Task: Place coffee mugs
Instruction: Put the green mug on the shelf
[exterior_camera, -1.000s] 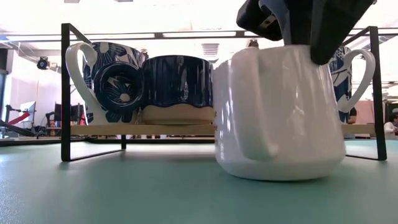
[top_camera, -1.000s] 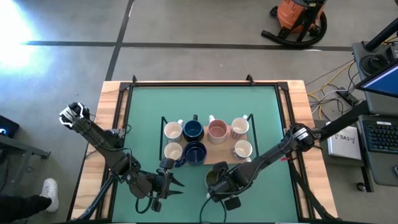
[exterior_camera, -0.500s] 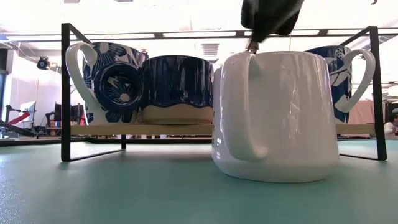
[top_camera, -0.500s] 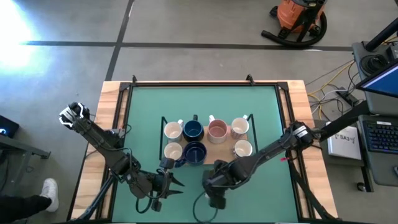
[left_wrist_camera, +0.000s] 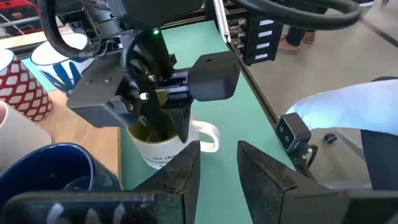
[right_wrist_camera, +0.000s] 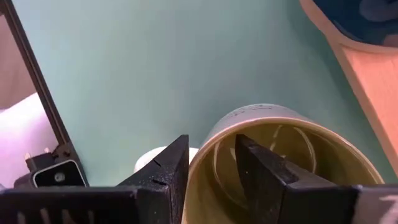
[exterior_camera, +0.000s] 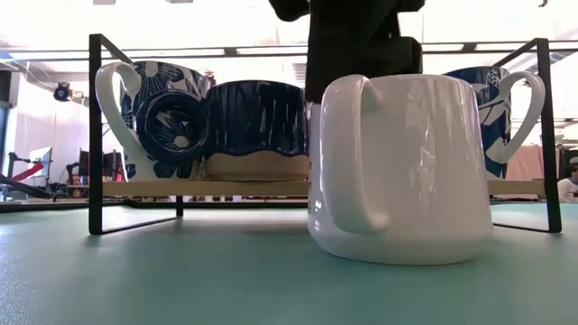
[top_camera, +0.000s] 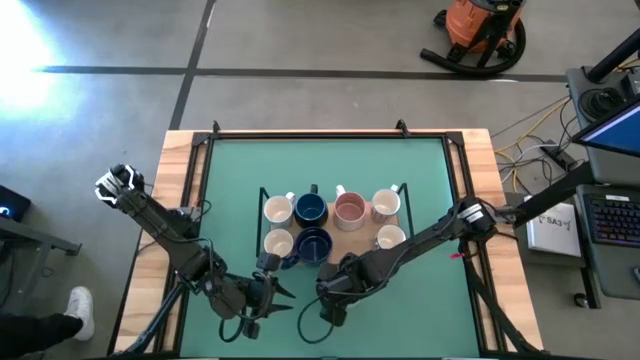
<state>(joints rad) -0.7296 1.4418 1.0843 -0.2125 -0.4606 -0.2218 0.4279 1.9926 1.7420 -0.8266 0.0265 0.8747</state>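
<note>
A white coffee mug [exterior_camera: 406, 171] with an olive-green inside [right_wrist_camera: 273, 143] stands upright on its base on the green mat, near the front edge. Its handle [left_wrist_camera: 208, 137] sticks out to the front. My right gripper [right_wrist_camera: 211, 138] hangs over the mug's rim, open, with one finger inside the mug and one outside. In the high view this gripper [top_camera: 335, 290] covers the mug. Several other coffee mugs, white, navy [top_camera: 310, 209] and pink [top_camera: 349, 209], stand on a wooden board [top_camera: 352, 247] in a black wire frame. My left gripper [left_wrist_camera: 217, 168] waits open just left of the mug, holding nothing. My right gripper comes at the mug's rim [right_wrist_camera: 200, 155] from above, slanting down, one finger [right_wrist_camera: 267, 171] inside the cup and one finger [right_wrist_camera: 158, 177] outside. A gap shows beside the inner finger. Whether the outer finger touches the wall I cannot tell. The mug rests on the mat.
The black wire frame [exterior_camera: 94, 135] around the board stands right behind the mug. Wooden table borders [top_camera: 180, 200] flank the green mat [top_camera: 320, 160]. Bare mat lies at the far side and at the front left.
My right gripper has rolled about its own axis and gone a little toward the table's left edge. The white mug hardly turned on its base, its handle still pointing to the front, and slid slightly; over the last half second it has stood still.
</note>
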